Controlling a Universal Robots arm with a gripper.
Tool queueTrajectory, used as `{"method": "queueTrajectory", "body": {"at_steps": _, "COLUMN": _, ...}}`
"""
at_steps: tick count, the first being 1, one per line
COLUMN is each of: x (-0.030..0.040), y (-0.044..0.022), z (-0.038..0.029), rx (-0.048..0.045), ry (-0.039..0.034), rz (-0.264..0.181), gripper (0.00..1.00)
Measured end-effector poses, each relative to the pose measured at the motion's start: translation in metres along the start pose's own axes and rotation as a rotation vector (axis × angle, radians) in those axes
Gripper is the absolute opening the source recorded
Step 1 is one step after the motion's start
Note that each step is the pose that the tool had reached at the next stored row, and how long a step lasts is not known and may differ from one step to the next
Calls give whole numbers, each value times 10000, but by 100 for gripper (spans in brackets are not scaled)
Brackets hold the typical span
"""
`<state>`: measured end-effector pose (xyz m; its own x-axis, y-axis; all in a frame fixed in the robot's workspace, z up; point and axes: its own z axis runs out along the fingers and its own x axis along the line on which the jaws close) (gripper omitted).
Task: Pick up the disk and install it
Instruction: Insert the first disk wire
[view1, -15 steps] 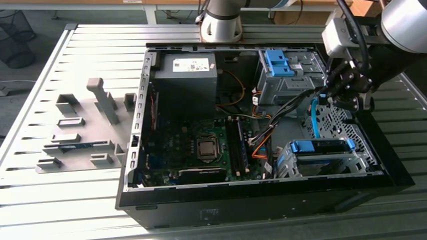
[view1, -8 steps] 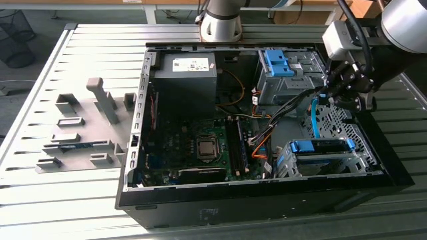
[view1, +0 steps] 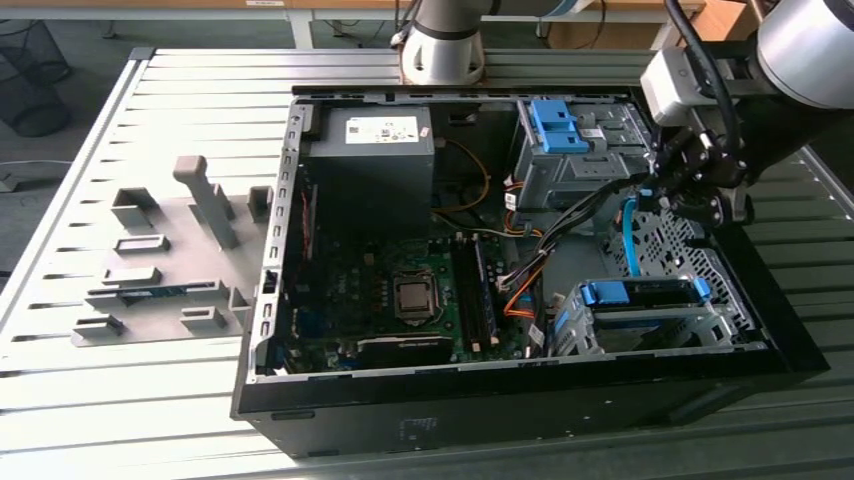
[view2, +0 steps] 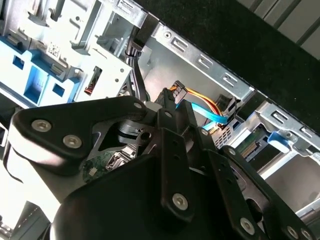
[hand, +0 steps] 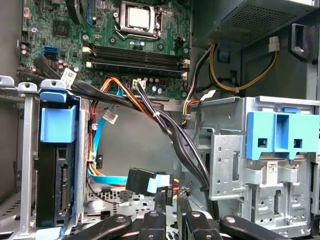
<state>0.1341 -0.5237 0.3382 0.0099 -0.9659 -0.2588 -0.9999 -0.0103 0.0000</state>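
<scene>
Open PC case w/ motherboard, grey fixtures beside.

I see the computer case lying open on the table. Inside, the power supply sits toward the exterior view's left of the drive cage. The disk rests in the near bay, with the gripper above.

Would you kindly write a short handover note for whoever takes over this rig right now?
The gripper hangs inside the computer case between the two drive cages, apart from the disk.
The disk sits in its cage, blue handle outward.
Done: disk slotted in, as it looks.
Left: a blue cable's plug is held in the gripper; full latching can't be told.
</scene>
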Motion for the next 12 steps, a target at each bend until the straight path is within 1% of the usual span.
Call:
{"method": "queueTrajectory", "body": {"at_steps": 3, "x": 6, "y": 0, "z": 4, "rx": 47, "ry": 1, "rz": -16, "gripper": 24}}
{"method": "queueTrajectory", "body": {"at_steps": 4, "x": 7, "y": 1, "z": 5, "rx": 57, "ry": 2, "rz": -20, "gripper": 22}}
{"method": "queueTrajectory", "body": {"at_steps": 6, "x": 7, "y": 1, "z": 5, "rx": 62, "ry": 2, "rz": -24, "gripper": 22}}
{"method": "queueTrajectory", "body": {"at_steps": 7, "x": 7, "y": 1, "z": 6, "rx": 66, "ry": 0, "rz": -26, "gripper": 16}}
{"method": "queueTrajectory", "body": {"at_steps": 8, "x": 8, "y": 1, "z": 6, "rx": 69, "ry": 3, "rz": -27, "gripper": 16}}
{"method": "queueTrajectory", "body": {"at_steps": 9, "x": 8, "y": 1, "z": 8, "rx": 73, "ry": 13, "rz": -29, "gripper": 16}}
{"method": "queueTrajectory", "body": {"at_steps": 11, "x": 8, "y": -1, "z": 6, "rx": 77, "ry": 83, "rz": -30, "gripper": 16}}
{"method": "queueTrajectory", "body": {"at_steps": 12, "x": 8, "y": -10, "z": 6, "rx": 78, "ry": 88, "rz": -30, "gripper": 16}}
